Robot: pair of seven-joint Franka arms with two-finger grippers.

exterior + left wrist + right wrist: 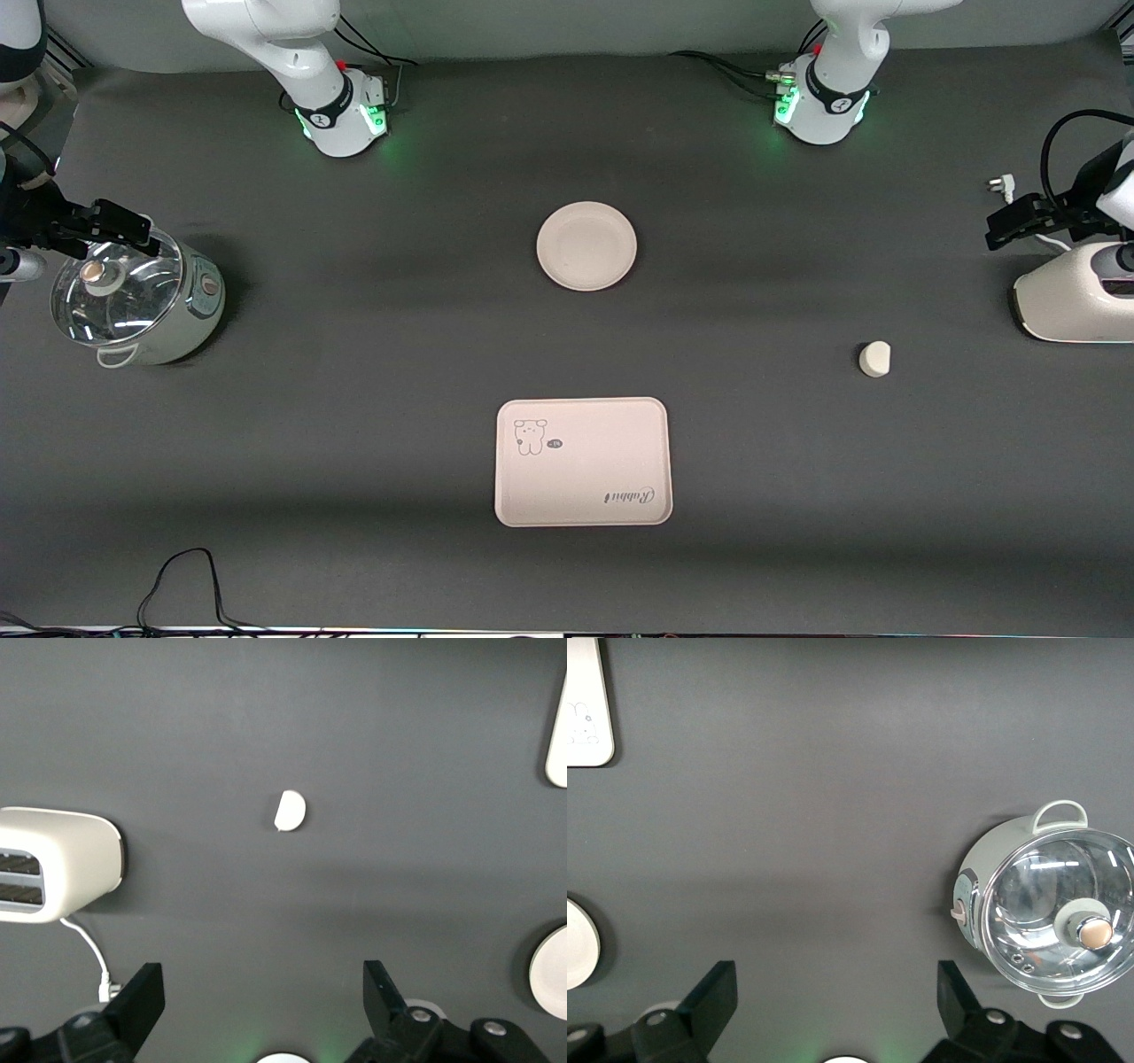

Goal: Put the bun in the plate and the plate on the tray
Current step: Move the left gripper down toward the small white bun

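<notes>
The bun (874, 359) lies on the dark table toward the left arm's end; it also shows in the left wrist view (290, 810). The round plate (586, 245) sits bare at mid-table, nearer the arm bases. The tray (582, 461) with the bear drawing lies nearer the front camera than the plate. My left gripper (1010, 226) hangs high beside the toaster, open and empty (261, 979). My right gripper (124, 226) hangs high over the pot, open and empty (833, 979). Plate edges (554, 974) (578, 943) and tray corners (558, 735) (586, 700) show in the wrist views.
A white toaster (1072, 297) stands at the left arm's end of the table, with a cord and plug. A glass-lidded pot (142, 297) stands at the right arm's end. A black cable (177, 576) loops at the edge nearest the front camera.
</notes>
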